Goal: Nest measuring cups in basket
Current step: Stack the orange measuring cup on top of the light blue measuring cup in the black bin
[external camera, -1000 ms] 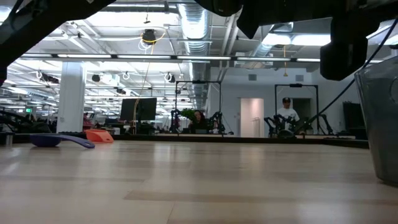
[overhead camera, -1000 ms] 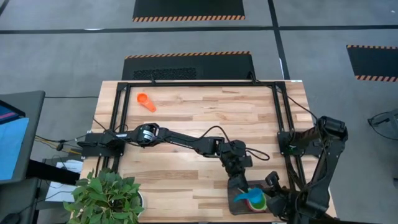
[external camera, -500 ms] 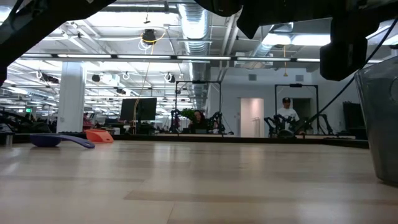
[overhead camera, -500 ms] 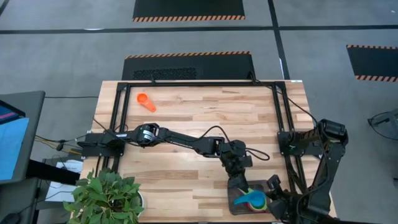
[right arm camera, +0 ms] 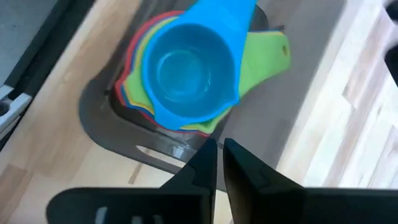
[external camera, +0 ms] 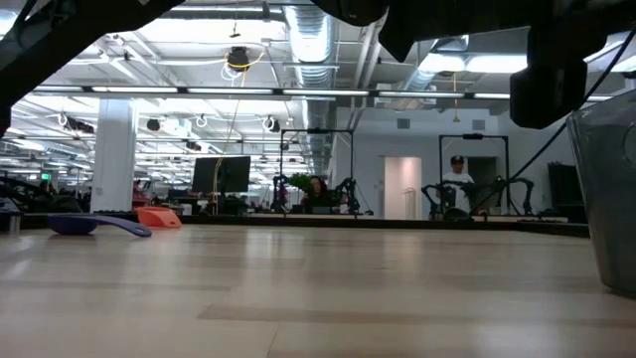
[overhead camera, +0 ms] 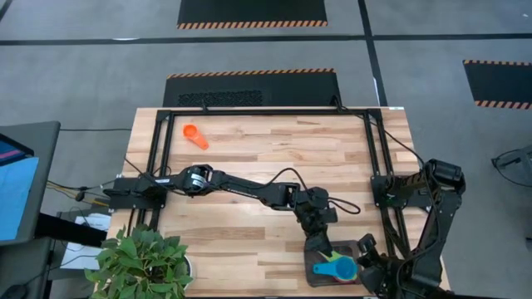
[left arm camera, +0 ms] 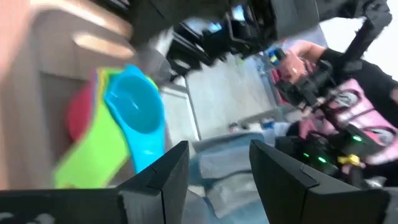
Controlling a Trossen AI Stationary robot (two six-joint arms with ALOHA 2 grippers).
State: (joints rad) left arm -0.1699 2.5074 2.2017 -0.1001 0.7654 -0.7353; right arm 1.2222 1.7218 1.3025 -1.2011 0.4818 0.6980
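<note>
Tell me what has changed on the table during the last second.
The light blue measuring cup now lies flatter on the nested stack in the basket; the right end effector has let it go. The left end effector, orange measuring cup and dark blue measuring cup stayed put.

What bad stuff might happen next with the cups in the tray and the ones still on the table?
1. The blue cup sits on top of the stack in the basket and looks crooked, so it may tip out when the right gripper lifts away.
2. The left gripper hangs close to the stack and might bump it.
3. The orange cup lies far across the table, a long reach that might end in a missed grab.
</note>
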